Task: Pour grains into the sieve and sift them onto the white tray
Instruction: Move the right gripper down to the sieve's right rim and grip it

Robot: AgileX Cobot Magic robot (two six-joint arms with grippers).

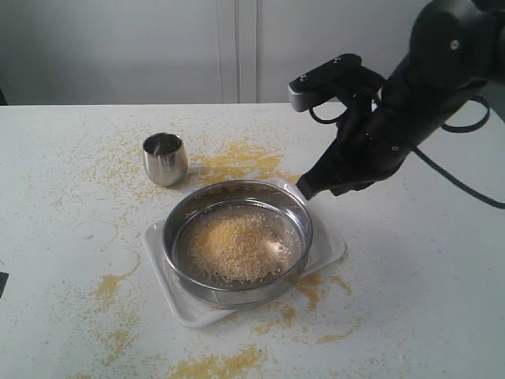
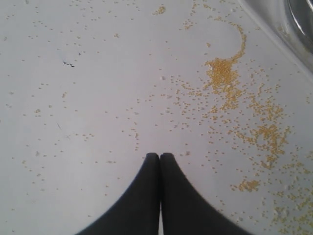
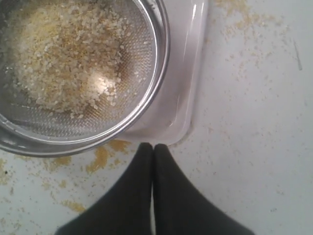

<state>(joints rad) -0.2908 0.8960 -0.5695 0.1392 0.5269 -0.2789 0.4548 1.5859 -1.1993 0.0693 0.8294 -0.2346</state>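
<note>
— Grains (image 1: 237, 246): where are they found?
— Heaped in the sieve (image 1: 180, 227), which is set on the white tray (image 1: 327, 246).
— What is held near it?
— Right hand (image 1: 303, 189), pressed closed and empty, is held just right of the sieve's far rim; left hand (image 2: 160, 156), likewise closed, is held over the counter (image 2: 98, 98).

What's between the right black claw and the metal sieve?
Right wrist view: only the white tray corner and spilled yellow meal separate the right gripper from the sieve.

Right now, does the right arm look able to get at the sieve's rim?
Probably yes: the right gripper hangs beside the sieve, near the white tray corner, with nothing between them. Its jaws are shut, so they must open first.
</note>
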